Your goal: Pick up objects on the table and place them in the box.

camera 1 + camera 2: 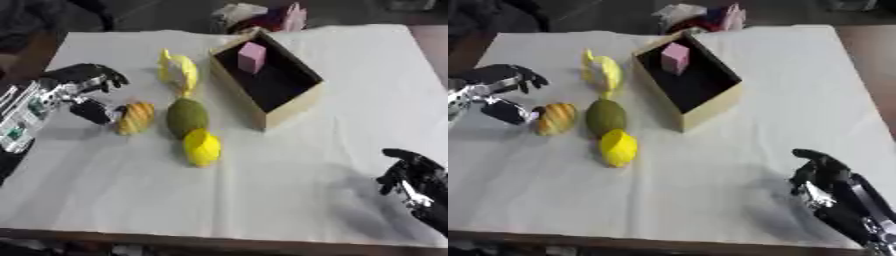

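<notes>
White table: ribbed orange croissant beside left hand

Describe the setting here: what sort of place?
Probably a lab or demo tabletop: a table under white cloth, toy fruit such as a lemon, and a wooden box holding a pink block.

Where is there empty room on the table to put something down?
Bare cloth lies between the lemon and the right hand, and right of the box. It is crowded left of the box, where a croissant lies by the left hand.
</notes>
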Controlling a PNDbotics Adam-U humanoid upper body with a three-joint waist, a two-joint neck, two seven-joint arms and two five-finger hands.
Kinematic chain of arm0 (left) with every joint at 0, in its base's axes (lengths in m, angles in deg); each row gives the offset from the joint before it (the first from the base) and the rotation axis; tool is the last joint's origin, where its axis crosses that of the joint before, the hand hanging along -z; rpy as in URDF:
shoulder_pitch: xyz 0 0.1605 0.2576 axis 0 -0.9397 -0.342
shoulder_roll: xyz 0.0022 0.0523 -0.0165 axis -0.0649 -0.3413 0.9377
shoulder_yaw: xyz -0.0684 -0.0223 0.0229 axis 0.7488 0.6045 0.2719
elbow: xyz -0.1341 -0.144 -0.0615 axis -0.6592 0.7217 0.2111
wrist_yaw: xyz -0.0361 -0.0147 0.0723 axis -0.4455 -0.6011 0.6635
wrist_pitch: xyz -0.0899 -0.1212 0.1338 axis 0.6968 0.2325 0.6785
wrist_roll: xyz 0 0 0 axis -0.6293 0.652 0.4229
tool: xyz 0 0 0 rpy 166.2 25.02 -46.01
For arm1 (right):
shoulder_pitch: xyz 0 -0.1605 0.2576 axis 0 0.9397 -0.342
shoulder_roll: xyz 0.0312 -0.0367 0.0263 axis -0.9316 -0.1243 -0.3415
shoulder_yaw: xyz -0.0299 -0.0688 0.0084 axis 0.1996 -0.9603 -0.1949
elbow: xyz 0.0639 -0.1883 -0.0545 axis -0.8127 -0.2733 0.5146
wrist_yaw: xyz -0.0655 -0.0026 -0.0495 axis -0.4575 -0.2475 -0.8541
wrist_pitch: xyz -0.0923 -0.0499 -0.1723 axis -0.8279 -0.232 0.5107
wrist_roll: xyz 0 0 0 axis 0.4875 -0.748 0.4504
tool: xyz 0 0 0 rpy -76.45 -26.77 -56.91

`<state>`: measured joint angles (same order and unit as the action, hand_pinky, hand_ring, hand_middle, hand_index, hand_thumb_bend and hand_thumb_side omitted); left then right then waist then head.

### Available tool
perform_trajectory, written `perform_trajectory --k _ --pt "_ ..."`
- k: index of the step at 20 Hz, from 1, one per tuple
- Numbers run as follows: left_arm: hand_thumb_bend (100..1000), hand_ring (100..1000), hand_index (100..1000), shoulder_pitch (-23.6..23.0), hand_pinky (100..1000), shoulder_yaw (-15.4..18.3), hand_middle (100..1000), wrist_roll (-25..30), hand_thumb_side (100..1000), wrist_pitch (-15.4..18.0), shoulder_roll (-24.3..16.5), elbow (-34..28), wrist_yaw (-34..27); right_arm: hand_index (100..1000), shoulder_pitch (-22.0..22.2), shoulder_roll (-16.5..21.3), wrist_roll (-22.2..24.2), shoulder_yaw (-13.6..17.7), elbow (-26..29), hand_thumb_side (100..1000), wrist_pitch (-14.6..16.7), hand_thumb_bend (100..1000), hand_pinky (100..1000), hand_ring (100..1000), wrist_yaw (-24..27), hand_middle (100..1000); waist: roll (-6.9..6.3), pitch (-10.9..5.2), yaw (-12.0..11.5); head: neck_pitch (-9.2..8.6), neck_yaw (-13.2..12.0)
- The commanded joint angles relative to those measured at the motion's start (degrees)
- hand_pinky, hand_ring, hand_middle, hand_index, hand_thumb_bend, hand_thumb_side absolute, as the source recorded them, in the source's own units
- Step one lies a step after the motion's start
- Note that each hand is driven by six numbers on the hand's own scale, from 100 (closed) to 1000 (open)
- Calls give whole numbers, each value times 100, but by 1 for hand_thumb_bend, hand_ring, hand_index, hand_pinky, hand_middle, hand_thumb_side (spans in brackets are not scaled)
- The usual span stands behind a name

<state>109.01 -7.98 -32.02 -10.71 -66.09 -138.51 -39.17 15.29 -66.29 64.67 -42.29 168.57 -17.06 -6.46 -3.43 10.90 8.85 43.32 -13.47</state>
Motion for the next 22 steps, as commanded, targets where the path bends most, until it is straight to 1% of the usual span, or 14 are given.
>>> perform_trajectory --k 1,4,9,11,12,13,16,17,18,20,22 --pt "272 727 900 100 768 6 767 126 472 100 -85 126 64 839 -41 90 5 -2 78 416 1 100 696 467 3 484 4 -85 2 1 5" --pt "276 728 903 108 769 -3 768 174 489 143 -53 201 73 839 -40 91 7 -5 76 417 0 100 696 467 3 484 4 -85 -1 2 7" --pt "241 717 904 113 761 -85 765 56 528 120 80 307 77 840 -43 87 15 -8 75 415 4 100 696 467 4 484 14 -85 6 -6 4" --pt "236 690 883 99 747 -136 740 26 471 129 137 341 57 840 -44 85 17 -7 73 414 6 100 696 467 4 484 18 -82 10 -9 4" --pt "233 638 838 91 720 -149 685 -16 369 131 162 344 47 840 -44 85 17 -6 73 415 6 100 697 467 3 484 19 -81 10 -7 4" --pt "215 618 819 81 709 -161 659 -82 365 127 184 341 39 840 -44 85 16 -5 72 416 6 100 697 467 3 484 19 -80 10 -4 5" --pt "104 496 693 52 629 -179 503 -357 328 122 215 280 28 840 -45 85 18 -2 73 414 8 100 697 467 1 484 17 -78 11 -5 9" --pt "100 472 670 45 614 -160 476 -491 317 118 217 231 1 840 -46 85 16 1 73 413 9 100 697 467 0 484 17 -79 11 -5 11" --pt "100 414 615 42 581 -133 415 -631 297 103 213 172 -55 840 -47 85 13 4 73 412 10 100 697 467 -1 484 17 -80 11 -4 13" --pt "100 369 570 40 562 -72 365 -896 283 65 174 -30 -287 840 -49 85 7 10 74 411 11 100 697 467 -3 484 14 -83 11 -10 18" --pt "100 353 552 77 554 9 345 -1082 269 32 94 -343 -617 840 -46 90 3 13 71 412 10 100 697 467 -6 484 12 -86 5 -13 26"
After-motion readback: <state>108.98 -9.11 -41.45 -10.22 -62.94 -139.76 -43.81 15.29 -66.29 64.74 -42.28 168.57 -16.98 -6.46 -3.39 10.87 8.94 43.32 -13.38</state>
